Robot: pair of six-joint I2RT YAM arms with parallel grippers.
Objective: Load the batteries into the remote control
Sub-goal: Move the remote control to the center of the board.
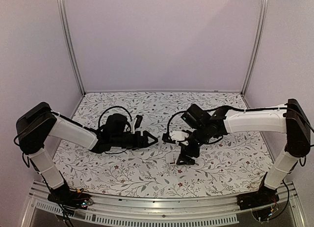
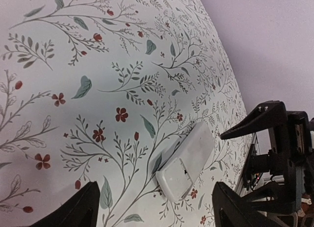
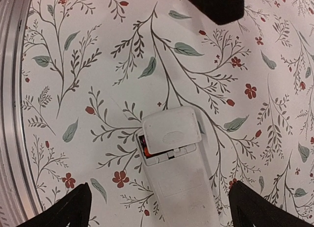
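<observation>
Nearest us, the right pincer [image 3: 164,205] hangs over the remote control [image 3: 181,187], its jaws spread wide to either side and touching nothing. We judge that this leaves it room to come down on the handset. The remote lies white back up on the floral table [image 3: 88,65], which keeps the battery bay facing the arms. Its battery cover [image 3: 169,131] sits slightly askew over the bay. An orange battery [image 3: 144,149] peeks through the gap at the edge, but we cannot see the dark one. Loading looks nearly done to us, with the cover probably not yet seated. Farther off, the left pincer [image 2: 157,210], also spread and empty, points at the remote from the side, likely placed to steady it.
</observation>
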